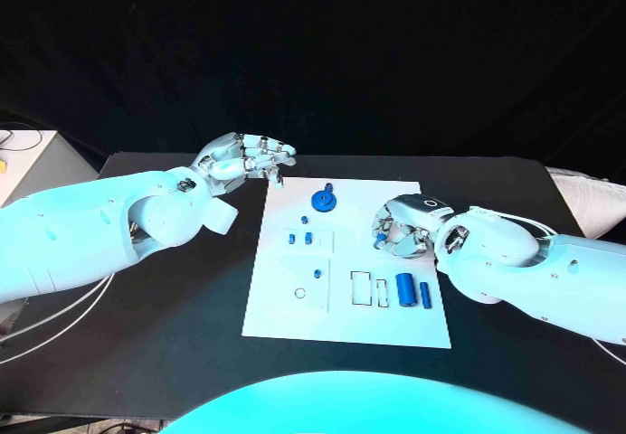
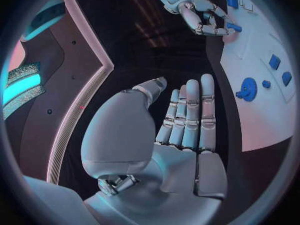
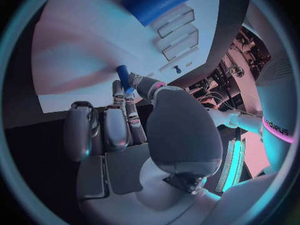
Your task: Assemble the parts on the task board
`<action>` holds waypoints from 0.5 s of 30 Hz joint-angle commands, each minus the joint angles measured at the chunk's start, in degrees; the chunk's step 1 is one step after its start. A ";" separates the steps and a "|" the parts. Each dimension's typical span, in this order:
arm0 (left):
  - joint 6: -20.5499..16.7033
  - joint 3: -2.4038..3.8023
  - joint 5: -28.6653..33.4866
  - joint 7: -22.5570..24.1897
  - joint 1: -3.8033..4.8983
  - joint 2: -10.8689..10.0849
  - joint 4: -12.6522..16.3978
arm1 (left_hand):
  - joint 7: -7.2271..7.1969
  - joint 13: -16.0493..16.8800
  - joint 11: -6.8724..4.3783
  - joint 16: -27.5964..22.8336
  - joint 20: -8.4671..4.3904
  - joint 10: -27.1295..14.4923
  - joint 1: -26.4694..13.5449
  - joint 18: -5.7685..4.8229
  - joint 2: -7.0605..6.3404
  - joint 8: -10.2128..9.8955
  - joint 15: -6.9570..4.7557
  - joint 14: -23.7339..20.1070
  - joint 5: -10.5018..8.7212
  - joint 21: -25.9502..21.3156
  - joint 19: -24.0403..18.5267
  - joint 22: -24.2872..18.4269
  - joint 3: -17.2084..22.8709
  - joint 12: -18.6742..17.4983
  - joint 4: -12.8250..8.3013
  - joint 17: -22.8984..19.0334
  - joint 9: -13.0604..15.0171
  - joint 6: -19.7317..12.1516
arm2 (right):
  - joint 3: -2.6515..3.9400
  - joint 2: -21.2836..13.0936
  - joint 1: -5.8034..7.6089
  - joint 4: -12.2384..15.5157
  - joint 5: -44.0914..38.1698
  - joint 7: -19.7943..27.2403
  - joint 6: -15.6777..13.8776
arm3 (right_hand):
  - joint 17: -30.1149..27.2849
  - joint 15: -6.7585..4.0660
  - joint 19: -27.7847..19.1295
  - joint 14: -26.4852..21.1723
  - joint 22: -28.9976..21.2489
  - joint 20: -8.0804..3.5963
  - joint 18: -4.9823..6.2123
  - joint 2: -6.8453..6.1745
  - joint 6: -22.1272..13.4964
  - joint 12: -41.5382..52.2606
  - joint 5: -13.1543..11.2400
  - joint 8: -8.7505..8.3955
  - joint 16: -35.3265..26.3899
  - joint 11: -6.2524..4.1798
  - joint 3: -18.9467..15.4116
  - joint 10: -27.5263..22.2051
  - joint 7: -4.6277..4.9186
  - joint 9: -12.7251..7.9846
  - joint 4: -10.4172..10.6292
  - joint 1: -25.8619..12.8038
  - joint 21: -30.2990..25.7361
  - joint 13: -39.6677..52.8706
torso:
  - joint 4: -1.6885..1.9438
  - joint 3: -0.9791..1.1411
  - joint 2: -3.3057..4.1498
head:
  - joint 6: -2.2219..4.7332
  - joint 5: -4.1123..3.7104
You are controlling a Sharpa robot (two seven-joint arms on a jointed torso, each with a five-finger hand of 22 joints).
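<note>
**Small blue peg pinched at the fingertips over the task board**

The left hand (image 1: 244, 159) hovers off the far left corner of the task board (image 1: 294, 321), above the black table (image 1: 156, 362). In its wrist view the fingers lie straight and together with nothing in them, so it is released and idle.

On the board, going from its left edge to its right: two small blue blocks (image 1: 300, 240) side by side in the left half, a tiny blue stud (image 1: 304, 219) just beyond them, and a blue gear with a knob (image 1: 322, 198) near the far edge. Toward the near right lie outlined rectangular slots (image 1: 362, 286), then a blue cylinder (image 1: 406, 289) and a thinner blue pin (image 1: 425, 295) beside it.

The right hand (image 1: 407, 226) hangs over the right edge of the board and grasps a small blue peg (image 3: 123, 77) between thumb and fingertip; the other fingers are curled in.

The peg looks like rigid plastic: light, stiff and smooth, so likely to twist or slip in a tip pinch. I judge a hold across its middle, with one end left free for insertion, to be safest. The gear would best be taken by its knob, the cylinder across its round sides.

A pink band on the torso carries writing (image 3: 278, 126) I cannot read. The board bears no legible label.
</note>
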 commanded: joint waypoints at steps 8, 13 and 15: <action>1.06 0.01 -0.06 0.56 -0.02 0.31 -0.70 | 0.26 0.06 0.02 -0.25 0.34 -0.28 -0.12 0.27 0.23 -0.27 0.19 -0.09 -0.12 -0.32 -0.27 0.05 -0.08 -0.21 0.34 -0.08 -0.03 -0.07 | 0.41 -2.02 1.90 4.91 -1.19 0.17 -4.00 | -0.09 -0.34 0.42 0.01 2.58 0.08 -0.86 1.02 0.69 -0.15 -0.02 1.23 -0.03 -3.29 0.15 3.60 -0.67 2.53 -0.21 0.76 0.23 0.00 | -0.09 -0.04 -0.10 | 0.01 0.04; 1.09 0.00 -0.05 0.60 -0.02 0.48 -0.91 | 0.26 0.06 0.02 -0.25 0.34 -0.28 -0.12 0.27 0.23 -0.27 0.19 -0.09 -0.12 -0.32 -0.27 0.05 -0.08 -0.21 0.34 -0.08 -0.03 -0.07 | 0.51 -2.34 2.34 7.66 -1.27 0.30 -4.33 | -0.24 -0.34 0.52 -0.03 2.76 0.06 -0.92 0.93 0.63 -0.24 0.03 1.27 -0.12 -3.28 0.18 3.63 -0.63 2.62 -0.29 0.76 0.43 0.02 | -0.02 -0.03 -0.02 | 0.02 -0.01; 1.14 0.00 -0.05 0.61 -0.02 0.56 -0.92 | 0.26 0.06 0.02 -0.25 0.34 -0.28 -0.12 0.27 0.23 -0.27 0.19 -0.09 -0.12 -0.32 -0.27 0.05 -0.08 -0.21 0.34 -0.08 -0.03 -0.07 | 0.53 -1.83 2.26 8.32 -1.19 0.45 -4.19 | -0.33 -0.34 0.51 -0.06 2.73 0.04 -0.91 0.90 0.55 -0.33 0.16 1.31 -0.19 -3.27 0.26 3.64 -0.59 2.72 -0.40 0.81 0.38 0.05 | -0.01 -0.02 0.00 | 0.03 0.07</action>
